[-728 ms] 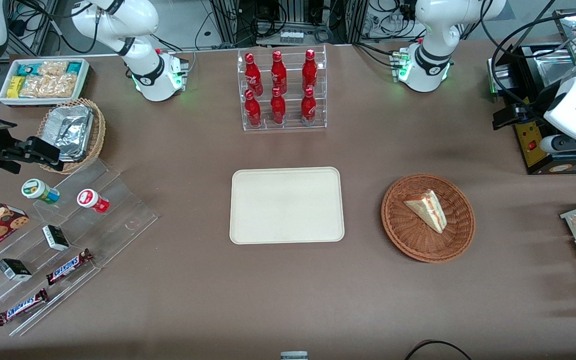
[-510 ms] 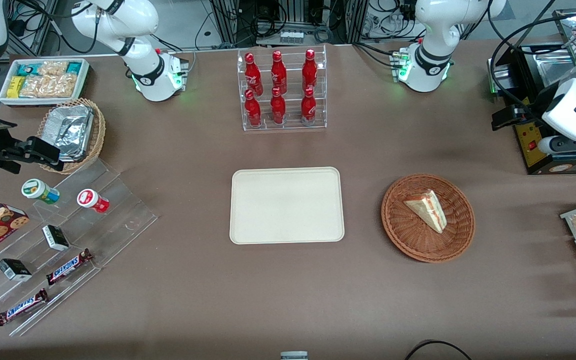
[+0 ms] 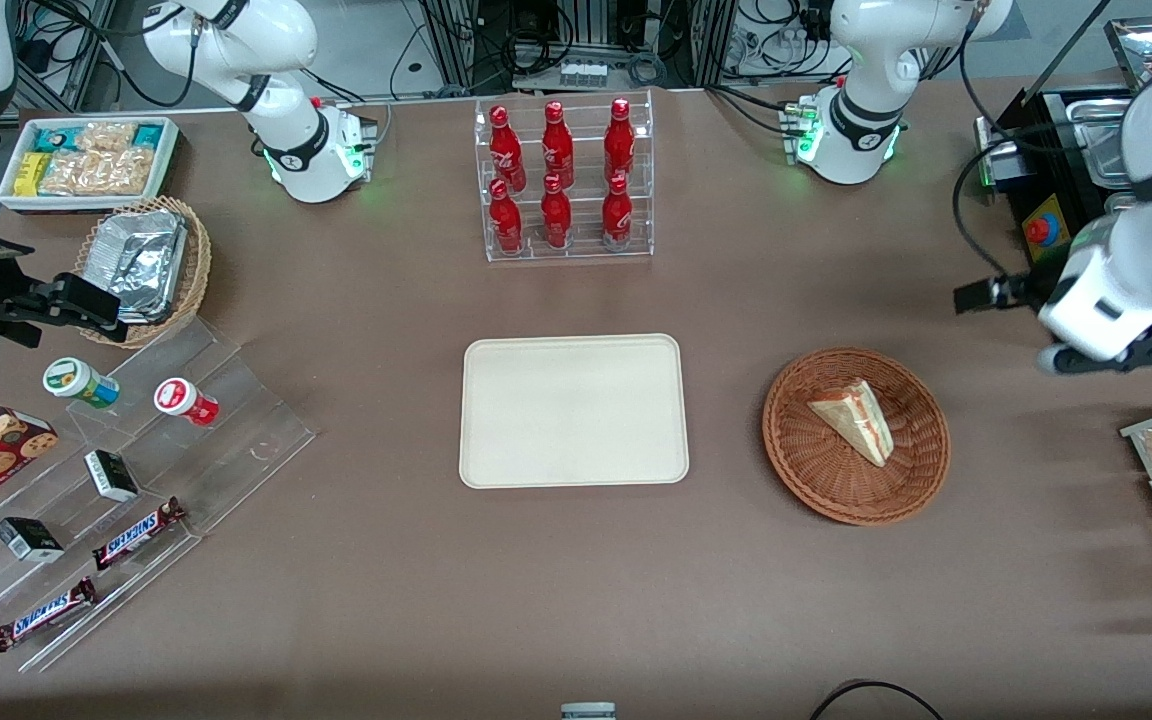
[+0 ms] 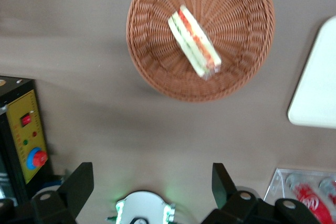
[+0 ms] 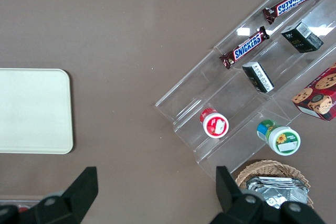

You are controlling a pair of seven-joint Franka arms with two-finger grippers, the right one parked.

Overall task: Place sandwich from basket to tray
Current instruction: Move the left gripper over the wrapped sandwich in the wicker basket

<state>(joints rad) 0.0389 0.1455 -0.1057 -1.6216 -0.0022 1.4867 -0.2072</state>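
Gripper (image 4: 149, 182): fingers spread wide, holding nothing, hovering above bare table near the basket (image 4: 152, 61), toward the working arm's end. Sandwich (image 4: 193, 41) lies in the basket; wrist view best shows its filling. Bars (image 5: 247, 47) read "SNICKERS"; tray (image 3: 573, 410) beside the basket.

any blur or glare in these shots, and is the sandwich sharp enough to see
Front view: the working arm near the gripper is motion-smeared; sandwich, basket and tray are sharp. Left wrist view: slightly soft, yet the sandwich's filling layers read clearly; jaws open. Right wrist view: small glare spots on the clear acrylic stand.
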